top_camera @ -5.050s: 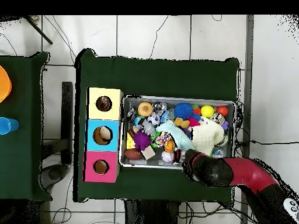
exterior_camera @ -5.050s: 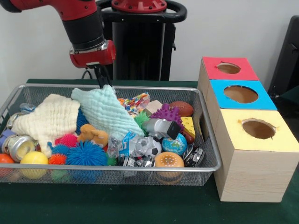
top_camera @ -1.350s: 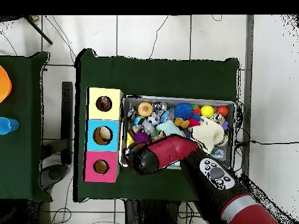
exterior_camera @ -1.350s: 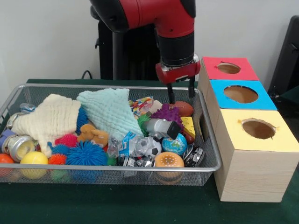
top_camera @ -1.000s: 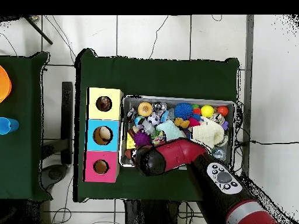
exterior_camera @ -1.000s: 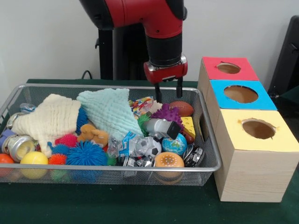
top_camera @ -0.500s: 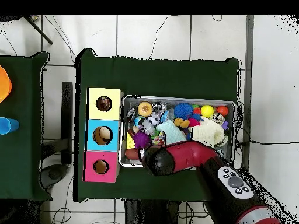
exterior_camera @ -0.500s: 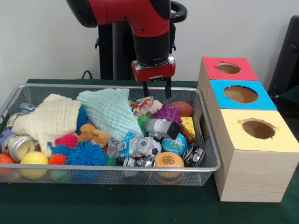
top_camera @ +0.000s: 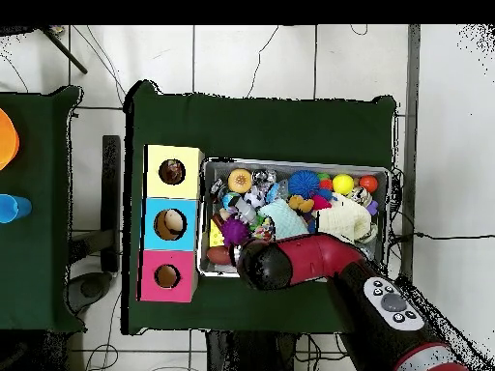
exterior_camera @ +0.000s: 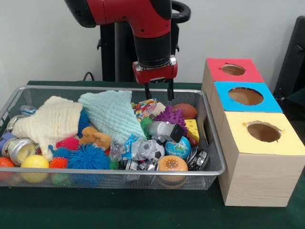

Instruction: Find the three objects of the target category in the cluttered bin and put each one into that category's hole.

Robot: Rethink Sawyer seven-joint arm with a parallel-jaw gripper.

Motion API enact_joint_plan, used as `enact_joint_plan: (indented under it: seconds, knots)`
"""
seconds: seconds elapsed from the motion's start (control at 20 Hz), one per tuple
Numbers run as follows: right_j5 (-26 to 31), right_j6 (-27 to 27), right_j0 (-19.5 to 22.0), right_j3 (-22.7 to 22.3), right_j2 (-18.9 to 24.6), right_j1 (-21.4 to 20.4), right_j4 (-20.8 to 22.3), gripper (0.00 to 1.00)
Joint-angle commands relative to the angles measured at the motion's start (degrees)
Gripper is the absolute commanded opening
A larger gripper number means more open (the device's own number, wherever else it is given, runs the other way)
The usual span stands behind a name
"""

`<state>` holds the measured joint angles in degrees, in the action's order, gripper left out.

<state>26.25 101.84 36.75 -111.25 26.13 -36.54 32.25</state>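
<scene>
My gripper (exterior_camera: 158, 94) hangs open and empty over the far side of the wire bin (exterior_camera: 114, 172), just above a colourful candy packet (exterior_camera: 143, 107). To its right lie a brown football (exterior_camera: 185, 110) and a purple spiky ball (exterior_camera: 170, 116). A mint cloth (exterior_camera: 111, 113) and a cream cloth (exterior_camera: 50, 121) cover the bin's left half. Near the front sit a globe ball (exterior_camera: 178, 147), a soccer ball (exterior_camera: 154, 149) and a burger toy (exterior_camera: 172, 164). In the overhead view the arm (top_camera: 295, 263) hides the gripper and the bin's lower edge.
Three wooden boxes stand right of the bin, each with a round hole: red (exterior_camera: 233, 69), blue (exterior_camera: 245, 96), yellow (exterior_camera: 263, 131). In the bin also lie a blue spiky ball (exterior_camera: 88, 157), a yellow ball (exterior_camera: 34, 162), cans (exterior_camera: 16, 149) and a plush toy (exterior_camera: 95, 137).
The gripper has travelled left along the bin's far side, from above the football to above the candy packet, staying open. Over the last half second it barely moved. Most of the bin's contents are unmoved, but the mint cloth has shifted.
</scene>
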Motion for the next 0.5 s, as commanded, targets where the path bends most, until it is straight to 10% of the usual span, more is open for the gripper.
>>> enact_joint_plan:
  seconds: [0.05, 0.5]
  knots:
    - [-2.23, 5.32, 0.92, 5.70, -0.57, -1.11, -2.51, 1.00]
    - [2.13, 2.60, 1.46, 5.52, 0.19, -3.66, -4.11, 1.00]
